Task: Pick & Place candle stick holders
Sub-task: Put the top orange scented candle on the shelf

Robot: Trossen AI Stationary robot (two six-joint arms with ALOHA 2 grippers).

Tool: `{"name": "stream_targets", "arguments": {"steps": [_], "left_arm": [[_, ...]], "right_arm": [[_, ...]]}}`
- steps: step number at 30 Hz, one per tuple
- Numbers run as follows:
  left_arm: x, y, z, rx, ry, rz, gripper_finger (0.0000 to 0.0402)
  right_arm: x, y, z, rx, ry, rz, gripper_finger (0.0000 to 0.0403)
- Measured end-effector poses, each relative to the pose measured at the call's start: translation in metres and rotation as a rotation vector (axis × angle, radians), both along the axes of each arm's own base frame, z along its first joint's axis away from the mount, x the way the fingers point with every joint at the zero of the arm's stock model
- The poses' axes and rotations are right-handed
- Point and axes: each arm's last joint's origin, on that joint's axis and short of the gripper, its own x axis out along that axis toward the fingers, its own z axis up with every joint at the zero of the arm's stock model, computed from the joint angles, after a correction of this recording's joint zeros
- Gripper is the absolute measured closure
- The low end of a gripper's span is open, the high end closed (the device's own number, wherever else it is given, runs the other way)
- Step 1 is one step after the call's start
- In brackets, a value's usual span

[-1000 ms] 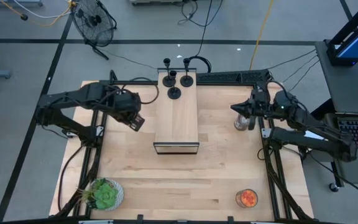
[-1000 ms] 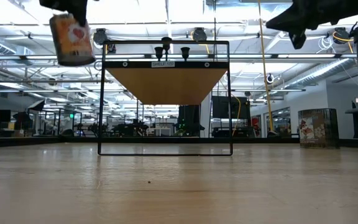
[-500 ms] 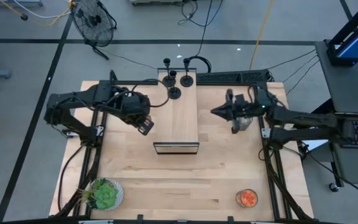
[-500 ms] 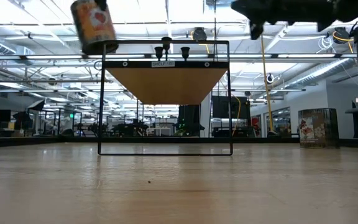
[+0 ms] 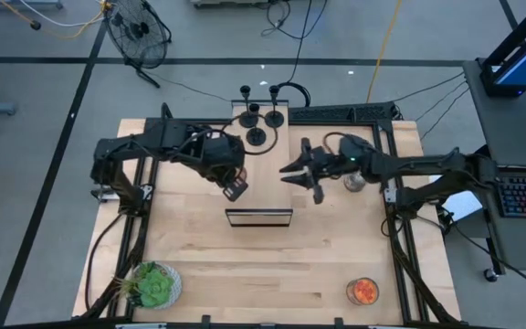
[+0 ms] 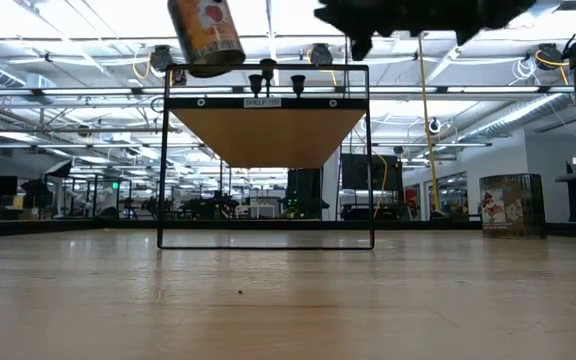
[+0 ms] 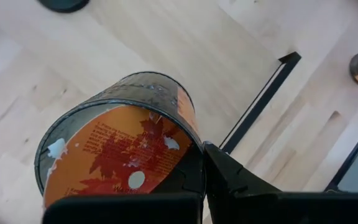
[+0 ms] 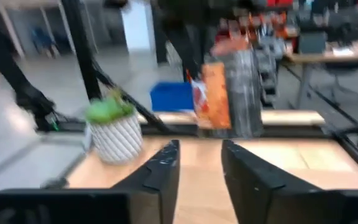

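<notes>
Three black candle stick holders [image 5: 257, 136] stand by their round bases on the far end of the wooden shelf [image 5: 258, 178], also seen in the low view [image 6: 268, 80]. My left gripper [image 5: 231, 183] hangs at the shelf's left edge, shut on a glass jar with an orange label [image 6: 206, 35]. My right gripper [image 5: 292, 172] points level toward the shelf's right edge. It is open, and nothing is between its fingers [image 8: 160, 168]. My left gripper holds the jar by its near, upper end, coming from above and slanting down. One finger [image 7: 229, 177] lies on the outer wall beside the label [image 7: 188, 155]; the other is inside the rim. The jar hangs below the fingers, slightly tilted, clear of table and shelf.
A second jar [image 5: 354, 181] stands on the table by the right arm. A jar with orange filling [image 5: 362, 291] is at the near right and a potted plant [image 5: 153, 285] at the near left. The shelf's black frame [image 6: 266, 240] rests on the table.
My left gripper has carried the jar toward the table's right, up to the shelf's left edge, and a little higher. My right gripper has swung toward the table's left, away from the jar standing by it and up to the shelf's right edge.
</notes>
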Motion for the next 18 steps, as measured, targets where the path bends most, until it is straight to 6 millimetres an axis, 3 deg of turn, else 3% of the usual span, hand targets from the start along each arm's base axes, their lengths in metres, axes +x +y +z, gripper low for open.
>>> {"name": "stream_targets", "arguments": {"steps": [9,18], "left_arm": [[0.014,-0.001,-0.002,-0.009,-0.032,-0.031,0.0401],[0.019,-0.001,0.000,0.004,-0.089,-0.051,0.0401]], "right_arm": [[0.042,0.008,0.024,-0.144,0.229,-0.074,0.0188],[0.070,0.016,0.032,-0.157,0.222,-0.072,0.0100]]}}
